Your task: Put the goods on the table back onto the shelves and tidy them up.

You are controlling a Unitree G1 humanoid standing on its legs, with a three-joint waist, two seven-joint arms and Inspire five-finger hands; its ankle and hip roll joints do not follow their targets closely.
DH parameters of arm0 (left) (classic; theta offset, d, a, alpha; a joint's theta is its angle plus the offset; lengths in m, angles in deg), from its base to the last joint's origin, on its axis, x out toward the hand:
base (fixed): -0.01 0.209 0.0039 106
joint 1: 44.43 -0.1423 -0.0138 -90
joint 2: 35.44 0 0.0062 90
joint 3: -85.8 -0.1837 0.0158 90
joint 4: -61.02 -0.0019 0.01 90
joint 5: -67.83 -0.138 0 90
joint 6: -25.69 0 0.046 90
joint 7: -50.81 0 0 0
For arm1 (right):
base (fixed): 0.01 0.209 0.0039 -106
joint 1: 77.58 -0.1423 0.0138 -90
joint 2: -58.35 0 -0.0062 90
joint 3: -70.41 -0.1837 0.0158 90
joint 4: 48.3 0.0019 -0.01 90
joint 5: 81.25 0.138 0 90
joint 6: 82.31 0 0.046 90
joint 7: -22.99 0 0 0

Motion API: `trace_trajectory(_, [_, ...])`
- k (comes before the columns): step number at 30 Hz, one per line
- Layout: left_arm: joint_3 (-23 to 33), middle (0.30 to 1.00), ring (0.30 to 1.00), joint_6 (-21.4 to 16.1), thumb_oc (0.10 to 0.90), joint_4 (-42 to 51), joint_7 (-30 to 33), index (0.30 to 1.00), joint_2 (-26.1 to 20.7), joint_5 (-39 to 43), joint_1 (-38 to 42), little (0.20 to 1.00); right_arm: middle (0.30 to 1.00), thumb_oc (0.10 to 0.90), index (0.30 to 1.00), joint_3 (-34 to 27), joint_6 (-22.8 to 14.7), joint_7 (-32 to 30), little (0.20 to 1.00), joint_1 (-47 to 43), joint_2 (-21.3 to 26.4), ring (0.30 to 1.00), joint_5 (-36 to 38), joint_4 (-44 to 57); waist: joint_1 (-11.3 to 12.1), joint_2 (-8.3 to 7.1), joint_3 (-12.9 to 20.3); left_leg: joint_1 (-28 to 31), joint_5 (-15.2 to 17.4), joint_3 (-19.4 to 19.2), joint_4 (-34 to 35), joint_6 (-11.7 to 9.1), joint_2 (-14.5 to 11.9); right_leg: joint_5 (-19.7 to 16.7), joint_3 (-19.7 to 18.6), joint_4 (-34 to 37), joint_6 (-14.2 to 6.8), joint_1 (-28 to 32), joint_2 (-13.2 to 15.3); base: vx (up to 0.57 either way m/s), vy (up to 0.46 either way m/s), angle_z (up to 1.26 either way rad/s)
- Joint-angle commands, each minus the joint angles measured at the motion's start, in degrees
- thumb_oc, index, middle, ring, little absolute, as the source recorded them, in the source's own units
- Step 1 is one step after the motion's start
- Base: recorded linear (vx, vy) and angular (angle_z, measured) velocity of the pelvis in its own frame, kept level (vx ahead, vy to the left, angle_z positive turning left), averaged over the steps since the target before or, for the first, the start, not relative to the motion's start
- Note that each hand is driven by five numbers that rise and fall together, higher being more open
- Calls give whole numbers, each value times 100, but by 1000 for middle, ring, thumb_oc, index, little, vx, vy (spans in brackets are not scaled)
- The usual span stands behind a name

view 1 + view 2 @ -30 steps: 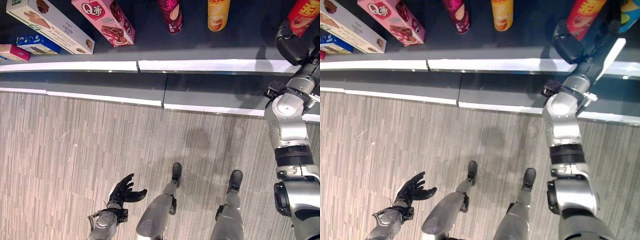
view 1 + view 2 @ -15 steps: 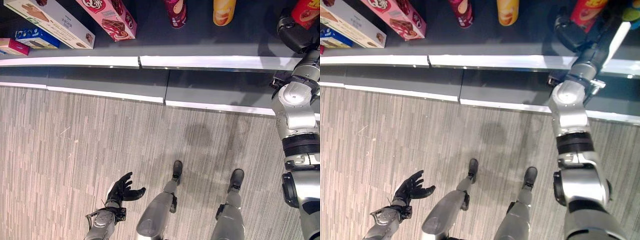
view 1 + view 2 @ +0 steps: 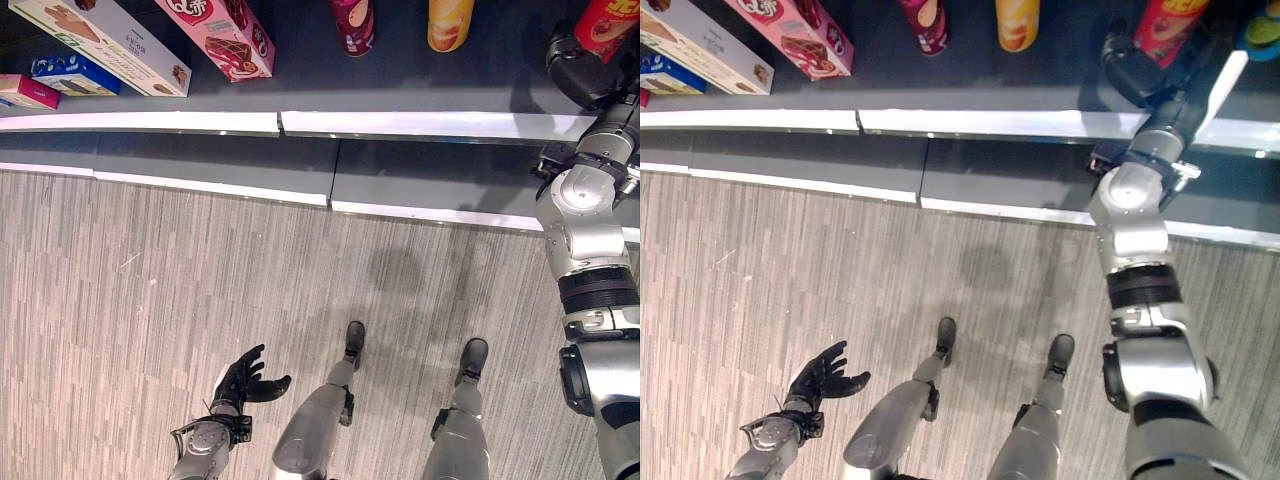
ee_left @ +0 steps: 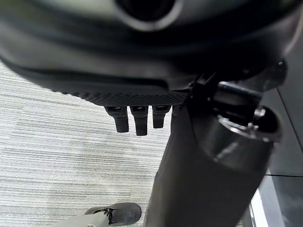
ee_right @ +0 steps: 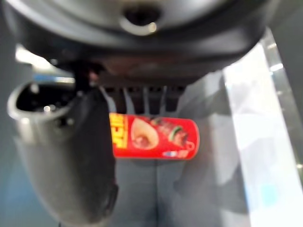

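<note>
You are at the placing step: your right hand [image 3: 585, 75] is up on the dark shelf [image 3: 400, 85], beside the red crisp can [image 3: 607, 25] at the shelf's right end. In the right wrist view the red crisp can [image 5: 154, 137] lies just past the fingers with the thumb alongside it, but you cannot tell from these views whether the hand is closed round it or has let go, so treat the grip as unknown. My reading is that the can is at or very near its spot, in line with the maroon crisp can [image 3: 352, 22] and the yellow crisp can [image 3: 447, 20] standing to its left. The next move calls for making sure the can rests upright on the shelf, then drawing the hand straight back without brushing it over. Your left hand [image 3: 245, 378] hangs low over the carpeted floor [image 3: 150, 330], fingers relaxed and apart, holding nothing. As for what the shelf holds: a pink wafer box [image 3: 215, 35], a long white biscuit box [image 3: 100, 40], a blue box [image 3: 72, 73] and a small pink box [image 3: 25, 90] lie at its left, well apart from the three cans.
</note>
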State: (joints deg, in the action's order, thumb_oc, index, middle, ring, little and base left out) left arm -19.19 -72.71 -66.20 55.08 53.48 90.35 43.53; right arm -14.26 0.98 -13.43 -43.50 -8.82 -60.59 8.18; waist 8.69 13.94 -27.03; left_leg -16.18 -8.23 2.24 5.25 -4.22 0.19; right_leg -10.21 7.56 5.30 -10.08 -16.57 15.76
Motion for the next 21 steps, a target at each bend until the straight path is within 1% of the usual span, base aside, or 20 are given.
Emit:
trace_trajectory(1, [-155, 900, 900, -149, 800, 80, 124, 900, -503, 211, -253, 900, 900, 800, 900, 403, -534, 42, 900, -980, 372, 900, -100, 124, 92, 131, 95, -201, 299, 248, -89, -355, -380, 817, -138, -970, -299, -157, 383, 0, 0, 0])
trace_trajectory(21, [-199, 900, 900, -140, 800, -23, 159, 900, -475, 248, -201, 900, 900, 800, 900, 488, -573, 118, 900, -1106, 250, 900, 120, -70, 168, 107, 126, -215, 303, 309, -83, -353, -377, 843, -101, -990, -297, -149, 372, 0, 0, 0])
